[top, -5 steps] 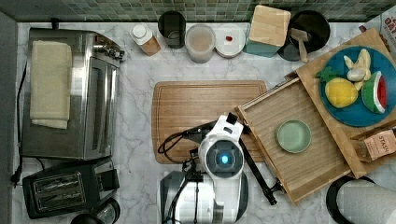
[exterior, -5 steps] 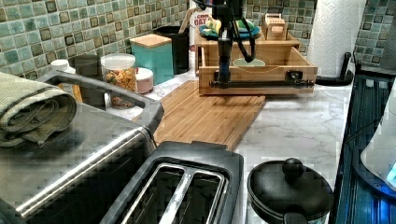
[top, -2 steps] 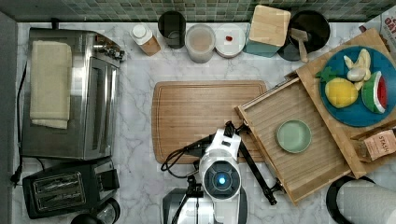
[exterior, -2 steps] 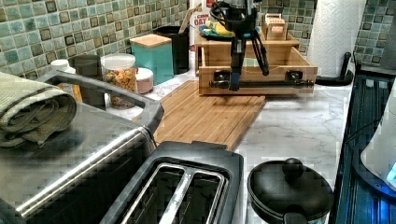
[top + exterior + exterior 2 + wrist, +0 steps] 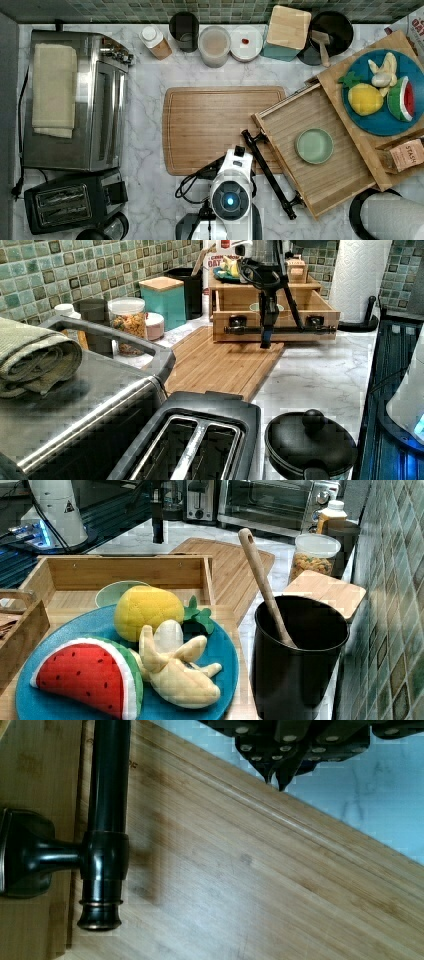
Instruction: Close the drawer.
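The drawer [image 5: 330,185] stands pulled out from its wooden box at the top view's right, with a green bowl [image 5: 314,146] on its slatted floor. Its long black bar handle [image 5: 267,172] faces the cutting board [image 5: 215,125]. In the left view my gripper [image 5: 265,342] hangs point-down just in front of the handle [image 5: 290,330], well above the board's edge. In the wrist view the fingertips [image 5: 276,779] meet, shut on nothing, apart from the handle [image 5: 107,795]. My arm [image 5: 230,197] covers the gripper from above.
A blue plate of toy fruit [image 5: 385,100] sits on the box top. Jars and canisters [image 5: 215,45] line the tiled wall. A toaster oven [image 5: 75,100] and toaster [image 5: 70,200] stand at the top view's left, a paper towel roll [image 5: 390,217] at its lower right.
My arm has drawn back from the drawer toward the top view's bottom edge, and the gripper has come down a little but is still well above the cutting board. The drawer has not moved.
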